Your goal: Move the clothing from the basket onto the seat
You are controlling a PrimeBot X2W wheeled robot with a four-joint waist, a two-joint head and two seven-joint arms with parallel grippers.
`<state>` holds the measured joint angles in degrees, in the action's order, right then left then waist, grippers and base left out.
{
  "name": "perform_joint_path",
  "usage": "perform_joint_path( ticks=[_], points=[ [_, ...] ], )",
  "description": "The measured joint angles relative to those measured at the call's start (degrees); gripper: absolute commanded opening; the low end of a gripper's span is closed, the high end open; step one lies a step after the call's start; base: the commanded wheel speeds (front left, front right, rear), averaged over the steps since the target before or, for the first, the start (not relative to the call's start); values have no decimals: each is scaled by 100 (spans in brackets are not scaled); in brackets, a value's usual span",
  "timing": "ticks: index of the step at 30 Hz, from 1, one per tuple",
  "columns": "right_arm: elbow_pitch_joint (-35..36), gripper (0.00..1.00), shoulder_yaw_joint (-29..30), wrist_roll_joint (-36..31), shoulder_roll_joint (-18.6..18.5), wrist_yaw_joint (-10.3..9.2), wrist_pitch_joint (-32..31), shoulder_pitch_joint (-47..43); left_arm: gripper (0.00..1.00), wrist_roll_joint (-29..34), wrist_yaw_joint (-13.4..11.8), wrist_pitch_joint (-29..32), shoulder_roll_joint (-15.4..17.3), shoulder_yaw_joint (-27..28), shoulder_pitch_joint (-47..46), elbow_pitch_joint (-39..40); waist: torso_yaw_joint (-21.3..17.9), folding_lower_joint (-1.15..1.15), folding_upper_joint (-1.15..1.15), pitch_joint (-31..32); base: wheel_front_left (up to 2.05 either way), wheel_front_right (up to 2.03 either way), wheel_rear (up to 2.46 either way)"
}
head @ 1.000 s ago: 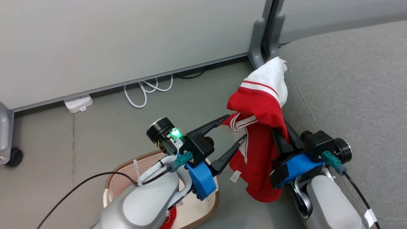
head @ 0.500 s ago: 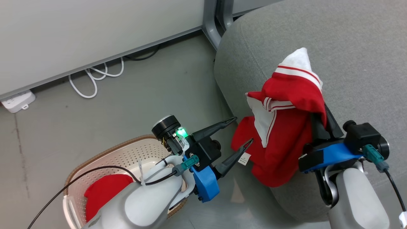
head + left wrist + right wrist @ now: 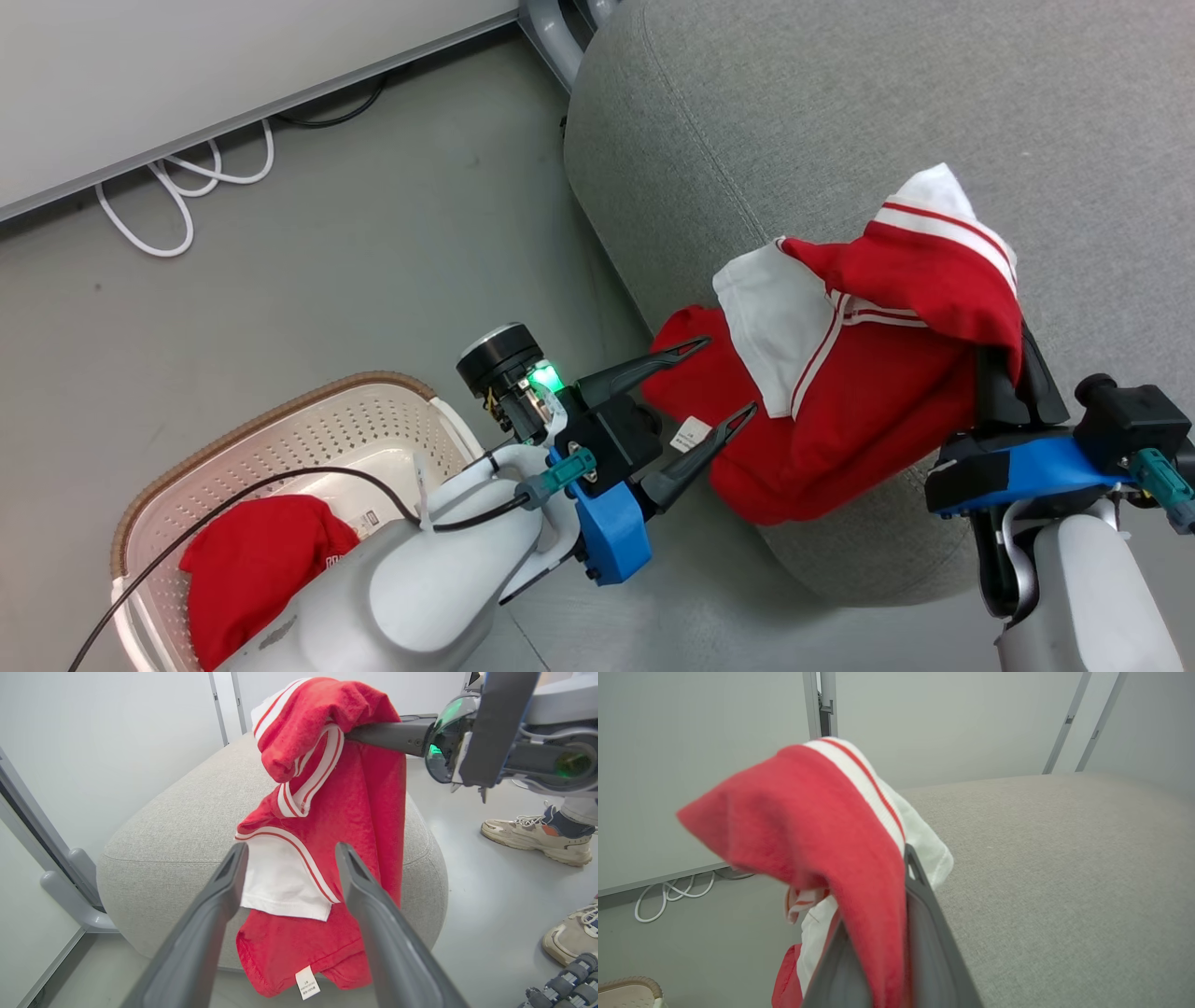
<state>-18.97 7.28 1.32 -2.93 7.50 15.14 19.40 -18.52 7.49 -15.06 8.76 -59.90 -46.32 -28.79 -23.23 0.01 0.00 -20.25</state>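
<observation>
A red garment [image 3: 868,392] with white panels and striped trim hangs from my right gripper [image 3: 1006,336], which is shut on it above the rounded edge of the grey seat [image 3: 840,121]. The cloth droops down the seat's side. My left gripper [image 3: 728,375] is open, its fingers close to the garment's lower part and holding nothing. In the left wrist view the garment [image 3: 355,793] hangs in front of the seat [image 3: 187,812], beyond my left gripper [image 3: 292,848]. Another red garment [image 3: 252,569] lies in the cream basket [image 3: 280,411] at lower left. The right wrist view has the cloth [image 3: 808,826] draped over my right gripper [image 3: 896,872].
White cables [image 3: 177,196] lie on the grey floor along a pale partition wall. A grey partition foot [image 3: 551,28] stands by the seat's far corner. A person's shoes [image 3: 532,830] stand on the floor beyond the seat. My left forearm covers part of the basket.
The head camera has swung right, so the seat and basket shifted left in view. My right gripper has carried the garment from beside the seat to over its edge. The left gripper stays open.
</observation>
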Motion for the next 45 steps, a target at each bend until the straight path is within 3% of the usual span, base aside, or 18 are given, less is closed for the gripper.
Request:
perform_joint_path(
  ticks=[8,14,21,27,35,40,45],
  points=[
    [113,0,-37,11,1,0,0,66,100,-14,0,0,27,57,-77,63,3,0,0,-114,0,0,0],
    [352,0,33,-52,-75,1,-1,640,100,12,-14,0,126,207,-230,159,58,0,0,-331,0,0,0],
    [793,0,421,23,-706,1,0,1870,100,105,-29,0,302,357,-580,310,157,0,0,-878,0,0,0],
    [1002,0,1169,194,-1470,1,0,2838,100,197,-34,11,433,422,-942,477,278,1,0,-1480,0,0,0],
    [677,0,2169,584,-2592,1,0,3543,100,314,-33,93,680,524,-1509,738,517,1,0,-2332,0,0,0],
    [236,0,2302,533,-2786,1,0,3573,100,363,-33,132,734,519,-1689,871,675,1,0,-2776,0,0,0],
    [-215,0,2292,388,-2725,1,0,3434,100,381,-37,129,717,475,-1735,901,859,1,0,-3024,0,0,0]
  ],
)
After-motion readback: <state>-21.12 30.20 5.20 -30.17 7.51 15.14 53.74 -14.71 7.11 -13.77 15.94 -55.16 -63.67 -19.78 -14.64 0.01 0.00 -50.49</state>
